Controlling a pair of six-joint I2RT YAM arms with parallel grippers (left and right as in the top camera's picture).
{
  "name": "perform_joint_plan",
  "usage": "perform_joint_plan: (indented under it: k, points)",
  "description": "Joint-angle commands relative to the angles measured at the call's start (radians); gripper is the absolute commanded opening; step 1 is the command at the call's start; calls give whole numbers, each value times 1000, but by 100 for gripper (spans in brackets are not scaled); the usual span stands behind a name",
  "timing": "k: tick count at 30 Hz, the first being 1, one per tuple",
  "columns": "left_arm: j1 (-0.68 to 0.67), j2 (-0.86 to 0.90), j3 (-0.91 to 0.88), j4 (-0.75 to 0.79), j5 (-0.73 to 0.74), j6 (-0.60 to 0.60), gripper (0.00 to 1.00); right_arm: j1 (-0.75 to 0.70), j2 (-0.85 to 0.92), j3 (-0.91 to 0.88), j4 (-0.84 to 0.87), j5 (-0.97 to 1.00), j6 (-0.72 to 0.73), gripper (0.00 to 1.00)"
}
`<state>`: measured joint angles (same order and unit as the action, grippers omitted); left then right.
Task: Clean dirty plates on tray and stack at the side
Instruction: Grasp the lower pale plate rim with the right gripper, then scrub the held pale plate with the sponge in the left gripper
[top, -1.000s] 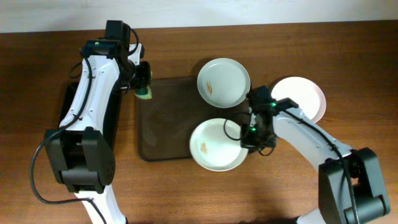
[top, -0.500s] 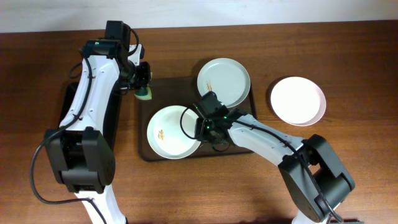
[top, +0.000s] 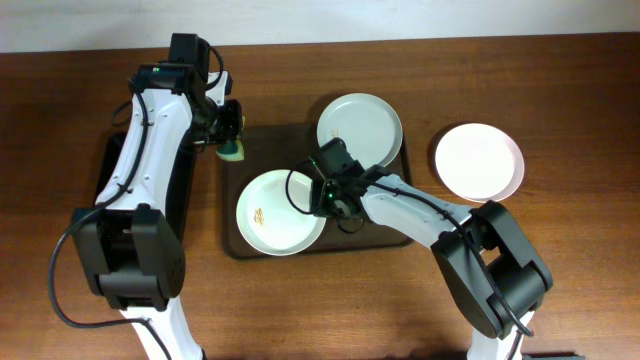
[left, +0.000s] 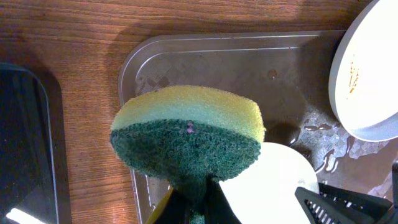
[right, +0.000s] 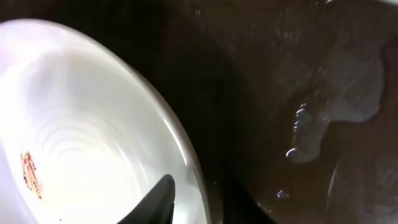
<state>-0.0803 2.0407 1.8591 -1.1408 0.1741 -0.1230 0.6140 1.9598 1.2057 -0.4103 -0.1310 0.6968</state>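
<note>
The brown tray (top: 262, 150) holds a smeared plate (top: 275, 215) at its front left. A second smeared plate (top: 360, 130) lies at its back right, over the rim. A third, clean plate (top: 478, 162) sits on the table to the right. My right gripper (top: 325, 193) is closing over the front plate's right rim; in the right wrist view its fingers (right: 202, 202) straddle that rim (right: 81, 124) over the wet tray (right: 298, 74). My left gripper (top: 232, 130) holds a yellow-green sponge (left: 186, 134) above the tray's back left corner (left: 205, 62).
A narrow black tray (top: 108, 180) lies left of the brown tray, under my left arm, and shows in the left wrist view (left: 25, 137). Water droplets sit on the brown tray floor (right: 305, 143). Bare wood table surrounds both trays.
My right gripper carried the front plate from the tray's right edge to its front left, where it now rests. The left arm and sponge have not moved.
</note>
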Motion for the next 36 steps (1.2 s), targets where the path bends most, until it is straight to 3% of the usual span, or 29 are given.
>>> perform_joint_plan:
  k: [1,5,11,36]
  points:
    - [0,7,20,-1,-7,16,1,-6,23,7,3,-16,-8,21]
    - [0,7,20,-1,-7,16,1,-6,25,6,3,14,45,4]
    - [0,7,20,-2,-6,16,1,-6,25,6,-5,54,117,4]
    - [0,7,19,-62,-6,16,1,-36,25,6,-19,8,101,5]
